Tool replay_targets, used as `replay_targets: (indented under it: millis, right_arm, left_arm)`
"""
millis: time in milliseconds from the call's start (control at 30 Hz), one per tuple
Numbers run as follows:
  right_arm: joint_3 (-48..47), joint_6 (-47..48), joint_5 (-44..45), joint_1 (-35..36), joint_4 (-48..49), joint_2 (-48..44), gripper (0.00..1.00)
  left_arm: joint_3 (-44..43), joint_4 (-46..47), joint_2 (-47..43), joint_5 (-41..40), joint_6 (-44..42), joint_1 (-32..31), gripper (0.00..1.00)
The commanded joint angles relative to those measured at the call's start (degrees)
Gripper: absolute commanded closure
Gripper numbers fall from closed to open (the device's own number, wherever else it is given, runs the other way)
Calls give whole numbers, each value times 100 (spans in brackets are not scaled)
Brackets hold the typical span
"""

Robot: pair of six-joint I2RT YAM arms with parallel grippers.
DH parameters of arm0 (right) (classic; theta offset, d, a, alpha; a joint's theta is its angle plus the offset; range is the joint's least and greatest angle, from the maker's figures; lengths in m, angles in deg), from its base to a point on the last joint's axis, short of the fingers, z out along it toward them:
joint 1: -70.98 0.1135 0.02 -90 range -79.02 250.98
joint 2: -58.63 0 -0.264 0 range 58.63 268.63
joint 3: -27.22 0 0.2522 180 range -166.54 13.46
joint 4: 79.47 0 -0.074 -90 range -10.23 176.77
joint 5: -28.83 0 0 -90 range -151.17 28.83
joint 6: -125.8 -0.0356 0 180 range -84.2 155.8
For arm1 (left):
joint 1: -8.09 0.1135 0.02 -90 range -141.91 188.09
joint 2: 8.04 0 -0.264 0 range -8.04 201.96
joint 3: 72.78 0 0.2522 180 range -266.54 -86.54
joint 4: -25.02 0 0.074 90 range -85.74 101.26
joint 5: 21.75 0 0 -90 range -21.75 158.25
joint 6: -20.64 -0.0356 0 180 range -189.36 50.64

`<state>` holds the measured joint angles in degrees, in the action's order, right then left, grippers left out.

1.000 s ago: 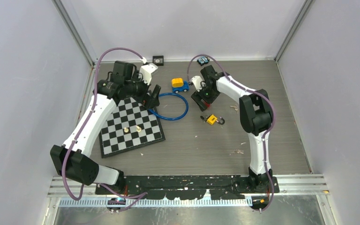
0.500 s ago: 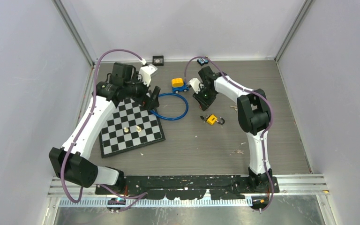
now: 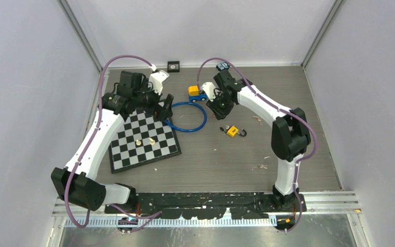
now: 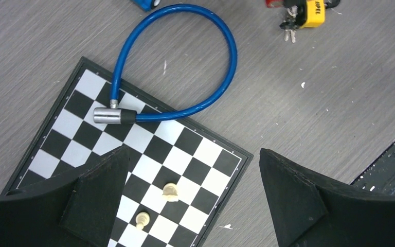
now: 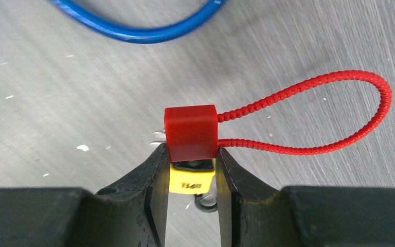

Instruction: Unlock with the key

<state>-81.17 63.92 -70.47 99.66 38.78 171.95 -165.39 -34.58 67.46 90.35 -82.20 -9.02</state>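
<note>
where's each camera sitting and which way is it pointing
top external: above and behind the bases, looking down on the table; left arm and right arm show.
left wrist: looks down at the chessboard; the open left end effector frames the view.
right wrist: looks close at the tabletop; the right end effector pinches a red block.
shared: blue cable lock, in all three.

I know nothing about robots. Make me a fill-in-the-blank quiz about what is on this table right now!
The right pincer is shut on a small block coloured ___.
The blue cable lock has its metal end lying on the ___.
The left pincer hangs wide ___, holding nothing.
The pale game pieces standing there number ___.
Missing words: red; chessboard; open; two.
</note>
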Motion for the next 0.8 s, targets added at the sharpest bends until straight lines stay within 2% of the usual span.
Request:
replay_targets:
  millis: [0, 200, 400, 600, 767]
  right_arm:
    - [441, -216, -82, 555, 75, -949, 98]
    - [1458, -384, -49, 1436, 217, -1735, 98]
    - [2461, -472, 355, 2336, 515, -2105, 97]
    - [3018, -572, 384, 2547, 793, -2065, 95]
    - [3260, -699, 461, 2590, 1054, -1939, 83]
  left_arm:
    - [-28, 357, -133, -371, 339, 314, 0]
    - [-226, 375, -24, -321, 908, 1090, 0]
    - [-384, 331, 44, -323, 1030, 1321, 0]
    - [-278, 365, 41, -118, 1091, 1322, 0]
    - [-187, 426, -54, -49, 1073, 1323, 1]
